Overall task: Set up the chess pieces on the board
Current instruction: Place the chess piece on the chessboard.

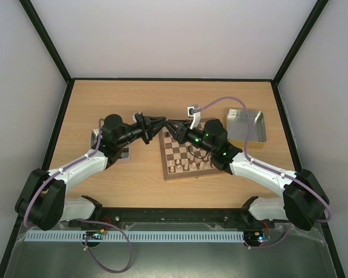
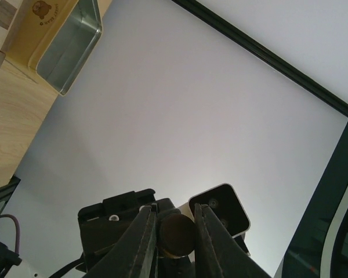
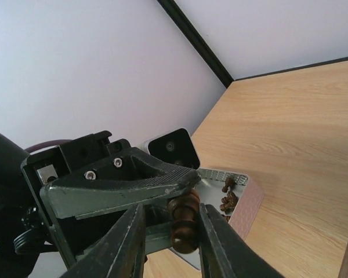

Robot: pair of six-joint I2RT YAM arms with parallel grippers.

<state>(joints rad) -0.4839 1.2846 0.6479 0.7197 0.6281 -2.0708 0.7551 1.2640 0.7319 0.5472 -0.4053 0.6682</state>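
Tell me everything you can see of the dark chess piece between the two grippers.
The dark chess piece is glossy dark brown, seemingly turned wood, with stacked rounded rings. It is held up in the air near the board's far left corner. The left gripper pinches it from both sides, its round end facing that wrist camera. The right gripper's fingers flank it; whether they touch is unclear.

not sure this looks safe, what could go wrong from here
The dark chess piece is pinched in the left tool and sits in mid-air between the fingers of the right tool. A mistimed release could drop it onto the board and knock over the pale pieces there. The two tools are nose to nose, so a pull may jam their fingers together.
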